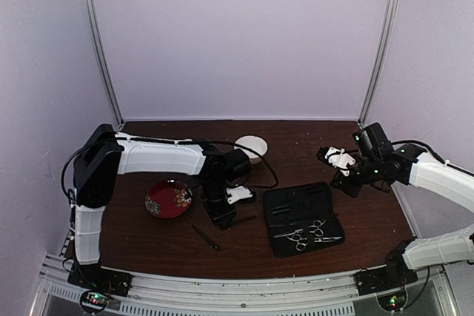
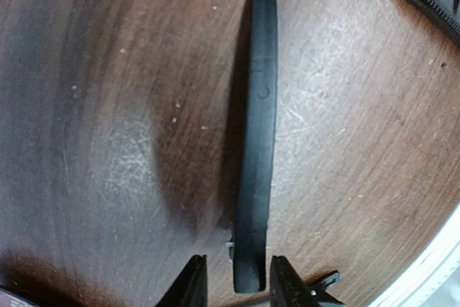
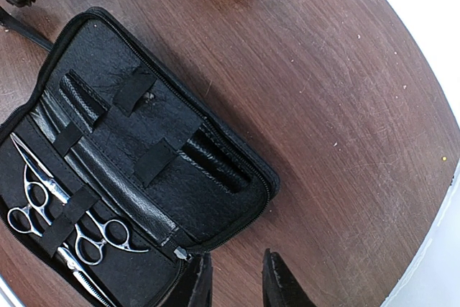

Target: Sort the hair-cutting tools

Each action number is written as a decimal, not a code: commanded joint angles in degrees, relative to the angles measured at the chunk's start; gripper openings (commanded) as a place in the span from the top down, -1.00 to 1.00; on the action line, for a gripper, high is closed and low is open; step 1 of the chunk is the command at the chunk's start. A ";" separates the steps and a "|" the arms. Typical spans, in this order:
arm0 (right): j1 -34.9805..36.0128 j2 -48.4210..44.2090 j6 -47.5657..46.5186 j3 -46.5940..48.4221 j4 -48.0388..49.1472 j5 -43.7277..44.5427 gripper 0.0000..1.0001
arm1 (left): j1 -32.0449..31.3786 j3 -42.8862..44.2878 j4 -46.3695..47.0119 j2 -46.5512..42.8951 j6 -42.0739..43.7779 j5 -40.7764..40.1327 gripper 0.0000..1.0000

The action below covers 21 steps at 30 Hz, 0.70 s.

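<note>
A long slim black tool lies flat on the wooden table. Its near end sits between the fingers of my left gripper, which is open, with a gap showing on each side of the tool. From above, the left gripper points down just left of the case. Two silver scissors are strapped inside the open black case, also seen from above as scissors. A thin short black stick lies on the table near the front. My right gripper hangs open and empty over bare wood beside the case's corner.
A red patterned plate sits left of the left gripper. A white round object is at the back centre. The open case takes up the front middle. A black cable runs across the table behind the left wrist.
</note>
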 commanded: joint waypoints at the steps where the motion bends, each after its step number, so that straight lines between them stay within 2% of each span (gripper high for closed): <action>1: -0.33 0.02 -0.44 -0.10 -0.24 -0.71 0.51 | -0.31 -0.20 0.30 1.61 0.82 -0.68 0.41; 6: -0.33 0.27 -0.45 -0.03 -0.24 -0.78 0.51 | -0.09 0.27 0.33 1.70 0.83 0.22 0.73; 9: -0.33 0.52 -0.49 0.04 -0.45 -1.02 0.51 | 0.55 0.05 0.58 1.76 1.50 3.62 0.84; 11: -0.28 0.54 -0.55 0.09 -0.50 -1.12 0.51 | 1.65 -0.23 0.59 1.72 2.56 9.46 0.85; 16: -0.33 0.48 -0.62 0.08 -0.74 -1.55 0.50 | 6.64 -3.40 1.11 2.38 4.72 29.98 0.83; 21: -0.33 0.59 -0.79 0.01 -0.85 -1.87 0.50 | 9.43 -4.64 0.02 5.03 5.60 38.74 0.82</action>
